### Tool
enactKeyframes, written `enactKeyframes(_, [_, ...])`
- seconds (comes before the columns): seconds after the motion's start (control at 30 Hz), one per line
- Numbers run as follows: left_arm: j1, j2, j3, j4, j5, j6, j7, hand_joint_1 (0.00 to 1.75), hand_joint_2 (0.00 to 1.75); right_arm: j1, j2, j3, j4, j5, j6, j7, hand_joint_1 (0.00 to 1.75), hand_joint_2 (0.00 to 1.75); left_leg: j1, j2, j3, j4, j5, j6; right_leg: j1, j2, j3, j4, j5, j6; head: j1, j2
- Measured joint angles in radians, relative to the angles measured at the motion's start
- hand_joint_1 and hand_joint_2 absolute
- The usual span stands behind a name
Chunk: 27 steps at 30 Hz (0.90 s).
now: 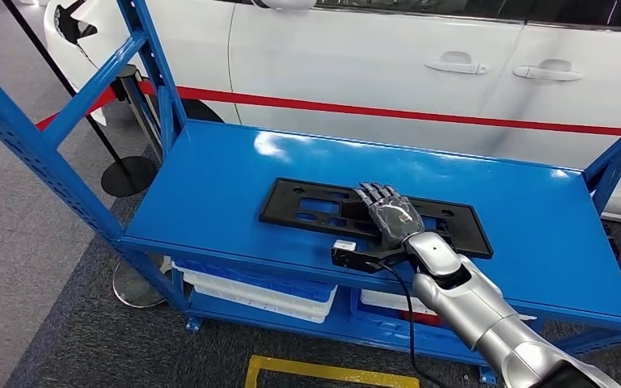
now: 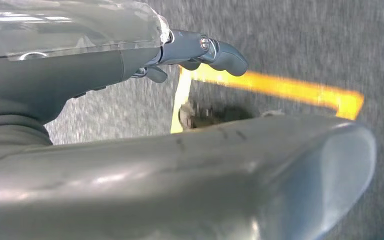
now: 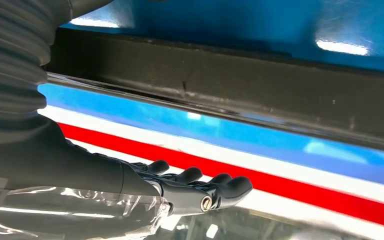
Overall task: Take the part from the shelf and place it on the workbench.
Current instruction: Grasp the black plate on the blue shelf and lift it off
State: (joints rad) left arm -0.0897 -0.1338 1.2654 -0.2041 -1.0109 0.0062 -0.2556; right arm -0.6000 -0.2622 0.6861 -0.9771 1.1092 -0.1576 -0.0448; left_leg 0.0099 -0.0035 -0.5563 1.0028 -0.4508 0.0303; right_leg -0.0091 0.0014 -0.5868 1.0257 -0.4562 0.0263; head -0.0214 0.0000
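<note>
1. The right hand [image 1: 390,217] lies flat over the black part [image 1: 307,206], fingers extended side by side; whether it grips cannot be told.
2. The part rests flat on the blue shelf [image 1: 210,186] top.
3. The left hand [image 2: 200,52] hangs over grey carpet [image 2: 290,40], fingers extended, holding nothing.
4. White trays [image 1: 259,293] sit below; a white car [image 1: 356,56] with a red stripe stands behind.

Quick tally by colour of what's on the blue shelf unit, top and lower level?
Black: 1, the flat part on the top, under the right hand.
White: 2, trays on the lower level.
Total: more than 3, with blue trays and a red item below. More may be hidden below.
</note>
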Motion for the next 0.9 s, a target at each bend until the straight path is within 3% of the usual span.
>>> enactKeyframes(0.03, [-0.001,0.000,0.000,0.000,0.001,0.000,-0.001,0.00,0.00,-0.007,0.001,-0.006,0.016,-0.002,-0.001,-0.002,0.06,1.75,0.002,0.001,0.000,-0.004,0.004,0.006,-0.002,0.000,-0.016,0.036,-0.024,0.005,0.001,0.000])
enactKeyframes(0.1, [-0.001,0.000,0.001,0.000,0.004,0.000,-0.003,0.00,0.00,-0.016,0.002,-0.017,0.047,-0.006,-0.006,-0.006,0.24,1.75,0.001,0.001,-0.006,-0.004,0.008,0.012,-0.005,-0.001,-0.074,0.162,-0.092,0.013,0.002,0.000])
enactKeyframes(0.13, [0.000,0.000,0.001,0.000,0.005,0.000,-0.004,0.00,0.00,-0.017,0.002,-0.021,0.059,-0.008,-0.008,-0.008,0.65,1.75,0.000,0.000,-0.007,-0.004,0.009,0.013,-0.005,-0.001,-0.101,0.222,-0.116,0.015,0.002,0.000])
enactKeyframes(0.17, [0.002,0.000,0.002,0.000,0.007,0.000,-0.004,0.00,0.00,-0.018,0.002,-0.025,0.070,-0.009,-0.010,-0.009,1.01,1.75,0.000,0.000,-0.008,-0.004,0.009,0.013,-0.005,-0.001,-0.116,0.256,-0.121,0.016,0.002,0.000])
enactKeyframes(0.2, [0.003,0.001,0.002,0.000,0.007,0.000,-0.005,0.00,0.00,-0.018,0.002,-0.029,0.078,-0.009,-0.012,-0.010,1.38,1.75,-0.001,0.000,-0.008,-0.004,0.009,0.013,-0.005,-0.001,-0.111,0.248,-0.106,0.016,0.002,0.000])
enactKeyframes(0.23, [0.003,0.001,0.002,0.000,0.008,0.000,-0.006,0.00,0.00,-0.018,0.003,-0.033,0.084,-0.009,-0.013,-0.010,1.70,1.75,-0.001,-0.001,-0.006,-0.003,0.009,0.012,-0.005,-0.001,-0.087,0.202,-0.075,0.012,0.002,0.000])
enactKeyframes(0.3, [0.003,0.000,0.002,0.000,0.008,0.000,-0.009,0.00,0.00,-0.020,0.003,-0.040,0.093,-0.009,-0.015,-0.010,1.74,1.75,-0.005,-0.002,-0.004,-0.002,0.008,0.009,0.000,-0.001,-0.015,0.059,-0.011,-0.001,0.002,0.000])
enactKeyframes(0.37, [0.003,-0.001,0.002,0.000,0.008,0.000,-0.011,0.00,0.00,-0.021,0.002,-0.046,0.097,-0.009,-0.014,-0.010,1.75,1.75,-0.007,-0.003,-0.007,-0.001,0.008,0.000,0.006,-0.002,0.021,-0.022,0.010,-0.012,0.001,0.000])
enactKeyframes(0.5, [0.003,-0.001,0.002,0.000,0.007,0.000,-0.013,0.00,0.00,-0.023,0.001,-0.051,0.101,-0.009,-0.016,-0.010,1.75,1.75,-0.006,-0.002,-0.013,0.012,-0.004,-0.021,0.003,-0.004,0.026,-0.042,0.016,-0.027,0.001,0.000])
enactKeyframes(0.57, [0.003,0.000,0.003,0.000,0.006,0.001,-0.014,0.00,0.00,-0.022,0.001,-0.052,0.101,-0.009,-0.020,-0.011,1.75,1.75,-0.005,-0.001,-0.052,0.099,-0.057,-0.029,-0.002,-0.008,0.031,-0.051,0.021,-0.035,-0.001,0.000])
enactKeyframes(0.63, [0.004,0.000,0.003,0.000,0.007,0.000,-0.015,0.00,0.00,-0.015,0.001,-0.053,0.101,-0.009,-0.023,-0.010,1.75,1.75,-0.002,-0.001,-0.115,0.236,-0.118,-0.036,-0.003,-0.010,0.030,-0.051,0.021,-0.037,-0.002,0.000])
enactKeyframes(0.67, [0.005,0.000,0.003,0.000,0.007,0.000,-0.015,0.00,0.00,-0.010,0.000,-0.054,0.099,-0.008,-0.024,-0.010,1.75,1.75,0.000,-0.001,-0.137,0.280,-0.129,-0.038,-0.003,-0.010,0.029,-0.050,0.021,-0.037,-0.002,0.000])
enactKeyframes(0.7, [0.006,0.000,0.004,0.000,0.007,0.000,-0.016,0.00,0.00,-0.007,-0.001,-0.056,0.097,-0.008,-0.024,-0.009,1.75,1.75,0.001,-0.001,-0.140,0.286,-0.119,-0.040,-0.003,-0.010,0.029,-0.048,0.020,-0.037,-0.002,0.000])
enactKeyframes(0.73, [0.007,0.000,0.004,0.000,0.008,0.000,-0.017,0.00,0.00,-0.003,-0.002,-0.059,0.094,-0.008,-0.024,-0.008,1.75,1.75,0.003,-0.001,-0.123,0.248,-0.090,-0.041,-0.004,-0.010,0.029,-0.046,0.018,-0.035,-0.002,0.000])
enactKeyframes(0.8, [0.007,0.000,0.004,0.000,0.008,0.000,-0.017,0.00,0.00,-0.001,-0.006,-0.064,0.089,-0.008,-0.023,-0.008,1.75,1.75,0.007,0.000,-0.057,0.111,-0.025,-0.042,-0.004,-0.008,0.028,-0.036,0.012,-0.026,-0.002,0.000])
enactKeyframes(0.83, [0.007,-0.001,0.004,0.000,0.008,0.000,-0.018,0.00,0.00,-0.001,-0.008,-0.066,0.087,-0.008,-0.024,-0.007,1.75,1.75,0.008,-0.001,-0.032,0.057,-0.006,-0.038,-0.002,-0.007,0.024,-0.029,0.008,-0.021,-0.001,0.000])
enactKeyframes(0.9, [0.007,-0.002,0.004,0.000,0.007,0.000,-0.019,0.00,0.00,-0.001,-0.015,-0.070,0.084,-0.007,-0.027,-0.006,1.75,1.75,0.006,-0.003,-0.017,0.019,-0.004,-0.027,0.002,-0.006,0.018,-0.022,0.006,-0.010,0.000,0.000])
